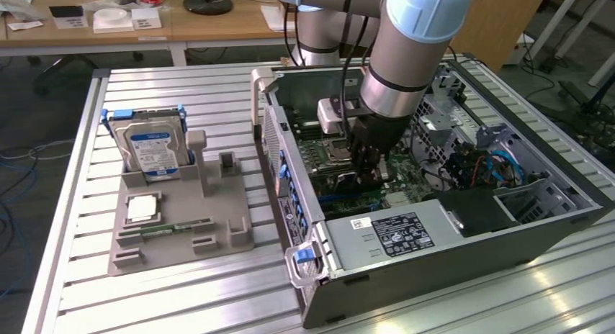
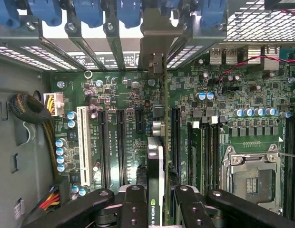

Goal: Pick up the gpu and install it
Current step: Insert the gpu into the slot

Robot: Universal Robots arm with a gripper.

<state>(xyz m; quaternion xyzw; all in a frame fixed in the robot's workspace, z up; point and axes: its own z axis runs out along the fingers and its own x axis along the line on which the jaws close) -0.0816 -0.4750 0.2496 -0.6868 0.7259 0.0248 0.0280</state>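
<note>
We see a slatted metal table [image 1: 192, 89] carrying an open computer case [image 1: 461, 255], which lies on its side with its interior facing up. The robot arm [image 1: 404, 53] reaches down from above into the middle of the case. On the exterior view's left, close beside the case, sits a grey parts holder [image 1: 183, 226]. A silver hard drive [image 1: 154, 147] with a blue label stands upright at the holder's far end. The green motherboard [image 2: 123, 95] covers the floor of the case, and a labelled power supply [image 1: 399, 233] fills the case's near corner. The gpu [image 2: 155, 156] stands on its edge over the motherboard, between the long black expansion slots and the memory slots. Its metal bracket [image 2: 157, 38] reaches the slot openings at the rear wall, among the blue clips [image 2: 90, 12]. We cannot tell whether the card is fully seated in a slot. The gripper [image 2: 156, 190] pinches the gpu, with its black fingers [image 2: 134, 209] pressed against the card's two faces. Beside the memory slots lies the open processor socket [image 2: 252, 178], and a white slot [image 2: 83, 142] sits on the other side of the card. Back on the holder, a square processor chip [image 1: 142, 208] and a narrow green memory stick [image 1: 178, 227] rest in their recesses.
</note>
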